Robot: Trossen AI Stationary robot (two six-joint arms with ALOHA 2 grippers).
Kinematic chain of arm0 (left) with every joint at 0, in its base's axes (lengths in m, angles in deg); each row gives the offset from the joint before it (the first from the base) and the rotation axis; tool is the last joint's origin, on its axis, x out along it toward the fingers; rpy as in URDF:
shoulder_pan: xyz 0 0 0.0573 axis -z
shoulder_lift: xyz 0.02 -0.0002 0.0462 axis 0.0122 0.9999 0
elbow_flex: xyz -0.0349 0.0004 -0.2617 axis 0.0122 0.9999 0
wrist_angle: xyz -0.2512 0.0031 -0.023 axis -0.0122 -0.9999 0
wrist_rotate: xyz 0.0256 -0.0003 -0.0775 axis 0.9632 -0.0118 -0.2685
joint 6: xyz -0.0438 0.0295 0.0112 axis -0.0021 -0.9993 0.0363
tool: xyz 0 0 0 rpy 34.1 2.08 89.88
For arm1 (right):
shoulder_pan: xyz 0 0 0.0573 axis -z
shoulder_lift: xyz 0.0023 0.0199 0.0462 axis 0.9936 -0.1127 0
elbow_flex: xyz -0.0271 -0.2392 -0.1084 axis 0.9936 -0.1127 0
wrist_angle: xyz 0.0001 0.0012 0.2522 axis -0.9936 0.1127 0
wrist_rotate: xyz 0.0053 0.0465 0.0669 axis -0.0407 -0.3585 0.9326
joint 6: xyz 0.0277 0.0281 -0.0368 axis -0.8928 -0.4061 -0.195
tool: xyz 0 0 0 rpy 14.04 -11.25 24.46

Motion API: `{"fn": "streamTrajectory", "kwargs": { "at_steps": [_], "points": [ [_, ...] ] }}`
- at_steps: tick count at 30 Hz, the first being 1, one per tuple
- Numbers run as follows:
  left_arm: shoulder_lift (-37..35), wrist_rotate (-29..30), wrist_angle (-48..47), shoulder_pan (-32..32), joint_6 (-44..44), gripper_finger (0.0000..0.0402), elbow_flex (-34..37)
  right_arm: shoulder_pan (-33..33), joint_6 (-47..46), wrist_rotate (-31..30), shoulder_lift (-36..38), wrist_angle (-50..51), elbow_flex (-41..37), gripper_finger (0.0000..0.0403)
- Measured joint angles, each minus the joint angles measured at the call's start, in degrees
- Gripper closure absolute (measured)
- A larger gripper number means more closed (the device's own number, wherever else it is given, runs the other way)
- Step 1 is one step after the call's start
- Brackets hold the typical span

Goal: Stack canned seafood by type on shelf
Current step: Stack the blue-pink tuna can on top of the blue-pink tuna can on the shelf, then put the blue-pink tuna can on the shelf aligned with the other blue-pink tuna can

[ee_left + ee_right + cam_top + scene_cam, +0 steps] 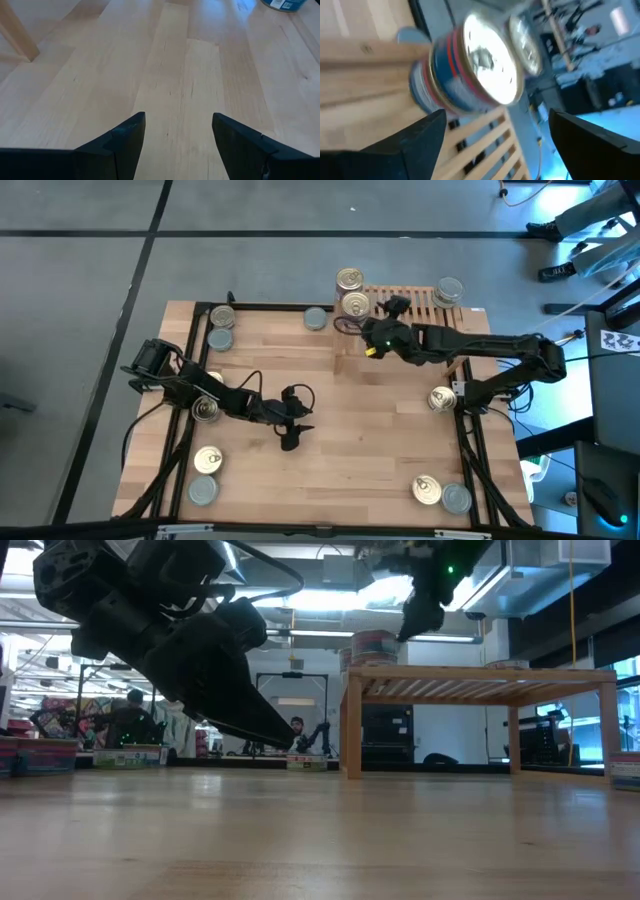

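The slatted wooden shelf (415,305) stands at the table's far edge. On its left end are two stacks of tins with gold tops (354,304) (349,278). A silver-grey tin (449,290) sits on its right end. My right gripper (385,318) hovers open and empty just above the shelf, beside the nearer gold stack (470,75). In the right wrist view (495,120) its fingers stand short of that stack and touch nothing. My left gripper (292,425) is open and empty, low over the middle of the table; it also shows in the left wrist view (178,122).
Loose tins lie around the table: gold (222,317) and silver (218,338) at the far left, silver (316,320) beside the shelf, gold (205,409) (208,459) and silver (203,491) at the left, gold (441,398) at the right, gold (427,489) and silver (457,498) at the near right.
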Motion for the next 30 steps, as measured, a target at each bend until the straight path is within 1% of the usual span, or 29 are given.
{"fn": "streamTrajectory", "kwargs": {
  "at_steps": [4,7,11,14,19,22,26,30],
  "points": [
    [0.0,0.0,0.0,0.0,0.0,0.0173,0.0,4.6,-0.3,2.9,0.0,-1.0,-3.1,0.0059],
    [0.0,0.0,0.0,0.0,0.0,0.0173,0.0,8.2,1.0,3.0,0.0,-4.0,-4.8,0.0058],
    [0.0,0.0,0.0,0.0,0.0,0.0173,0.0,11.7,2.1,6.8,-0.2,-7.5,-5.6,0.0058],
    [0.0,0.0,0.0,-0.1,0.0,0.0173,0.0,12.8,2.6,10.4,-0.5,-9.7,-5.5,0.0058],
    [0.0,0.0,0.0,-0.1,0.0,0.0173,0.0,13.1,3.0,12.1,-1.4,-12.0,-5.5,0.0058],
    [0.0,0.0,0.1,-0.1,0.0,0.0173,0.0,13.0,2.7,14.4,-1.4,-12.6,-5.5,0.0058],
    [0.0,0.0,0.0,0.0,0.0,0.0173,0.0,13.0,2.3,13.6,-1.4,-12.6,-5.5,0.0058],
    [0.0,0.0,0.0,-0.1,0.0,0.0173,0.0,12.0,3.1,9.9,-0.7,-11.4,-5.5,0.0058]
  ]
}}
